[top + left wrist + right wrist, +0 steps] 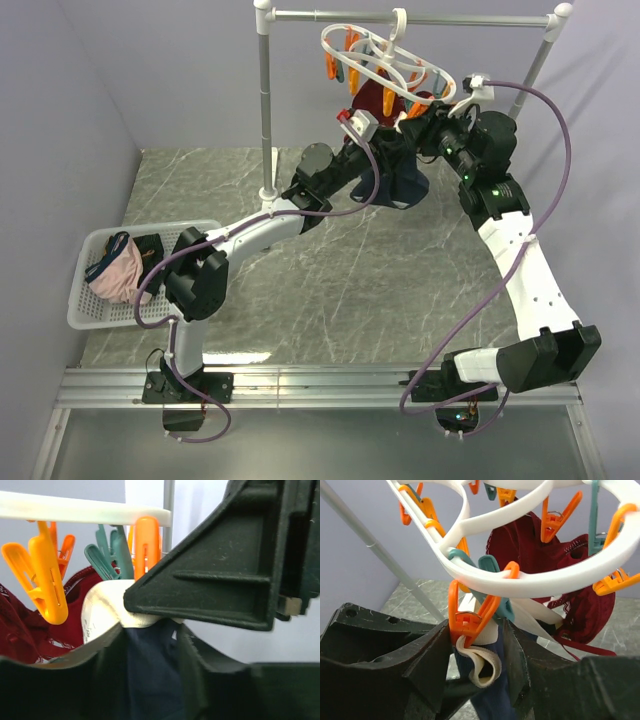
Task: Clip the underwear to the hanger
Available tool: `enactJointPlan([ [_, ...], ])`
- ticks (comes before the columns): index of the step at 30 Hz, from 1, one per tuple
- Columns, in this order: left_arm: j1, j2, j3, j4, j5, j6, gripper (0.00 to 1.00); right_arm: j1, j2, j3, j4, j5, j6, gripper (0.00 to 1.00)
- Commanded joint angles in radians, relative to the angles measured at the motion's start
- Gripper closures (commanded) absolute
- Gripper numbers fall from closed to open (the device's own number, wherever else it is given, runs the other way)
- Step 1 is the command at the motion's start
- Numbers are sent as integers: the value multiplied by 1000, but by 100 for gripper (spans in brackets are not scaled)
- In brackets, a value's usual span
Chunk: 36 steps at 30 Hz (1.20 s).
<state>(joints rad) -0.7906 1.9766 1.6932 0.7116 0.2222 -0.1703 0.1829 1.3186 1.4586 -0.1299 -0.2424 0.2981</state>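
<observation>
- Left wrist view: our left tool (150,647) has its two fingers part open, and they are opening. The navy cloth of the underwear (147,680) fills the gap from wall to wall, but the fingers are opening around it, not clamped on it. The pale lining spills out at 10 o'clock.
- Right wrist view: our right tool (477,652) shows a narrow gap. An orange clip (465,622) and the folded pale band of the underwear sit inside it, and we cannot tell whether the fingers press on them.
- The clip's lower end sits against the band, and the clip hangs from the white hanger (530,582) at 12 o'clock.
- A maroon garment (530,540) hangs from other clips at 1 o'clock.
- Top external view: the hanger hooks over a grey rail stand (265,100). At 8 o'clock on the worktop (350,290), a white basket (85,315) holds a pink garment (115,275).
</observation>
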Motion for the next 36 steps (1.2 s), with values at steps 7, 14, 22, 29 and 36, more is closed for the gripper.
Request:
enactJointPlan([
  [7, 2, -97, -110, 14, 104, 20, 39, -94, -4, 42, -22, -81, -36, 46],
  [14, 1, -203, -280, -18, 187, 113, 34, -143, 4, 42, -57, -144, -106, 44],
  [22, 95, -252, -313, -109, 234, 57, 28, -163, -1, 55, -99, -150, -162, 39],
  [29, 220, -162, -231, -119, 347, -75, 26, -178, -18, 74, -152, -135, -214, 37],
  [36, 226, -18, -127, -112, 240, -119, 29, -178, -24, 36, -209, -86, -191, 37],
])
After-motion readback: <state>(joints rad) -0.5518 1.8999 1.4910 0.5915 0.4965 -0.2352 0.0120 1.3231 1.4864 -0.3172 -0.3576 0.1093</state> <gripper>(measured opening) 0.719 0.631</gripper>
